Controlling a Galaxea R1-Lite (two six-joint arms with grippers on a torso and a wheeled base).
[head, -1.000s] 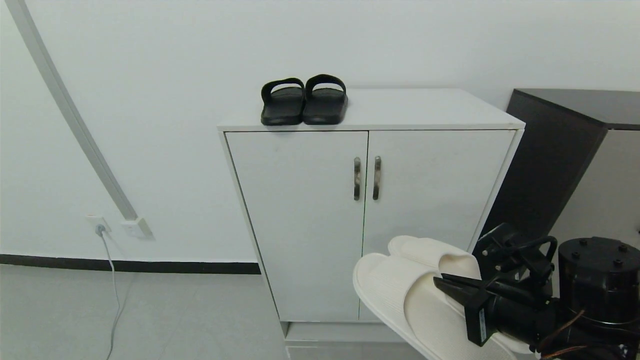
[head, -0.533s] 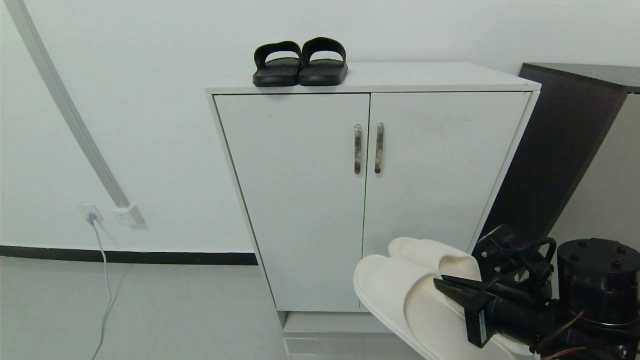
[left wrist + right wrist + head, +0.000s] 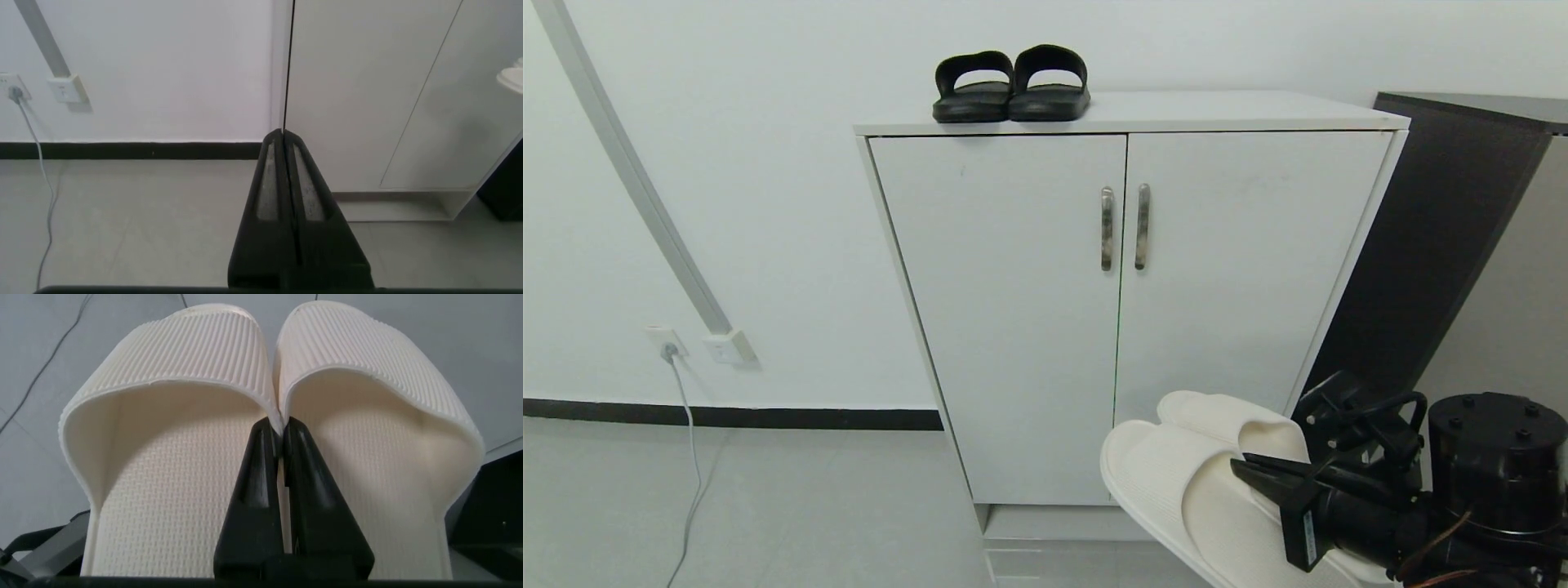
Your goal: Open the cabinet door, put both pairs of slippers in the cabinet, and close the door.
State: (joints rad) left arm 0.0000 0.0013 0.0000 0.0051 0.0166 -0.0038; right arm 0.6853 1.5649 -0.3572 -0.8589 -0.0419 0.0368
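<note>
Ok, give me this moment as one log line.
white two-door cabinet: doors shut | on top: black slide slippers | right tool: shut on cream ribbed fabric slippers | left tool: shut, empty

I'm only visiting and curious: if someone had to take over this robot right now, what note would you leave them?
Left gripper: shut, empty, facing the left side of the cabinet.
Right gripper: shut on the white slippers, pinching the pair together where their inner edges meet, low in front of the cabinet.
Black slippers: side by side on the cabinet top, near its left end.
Done: white pair in hand.
Left: both doors are shut, so pull one open by its handle, put both pairs inside, then close the door.
</note>
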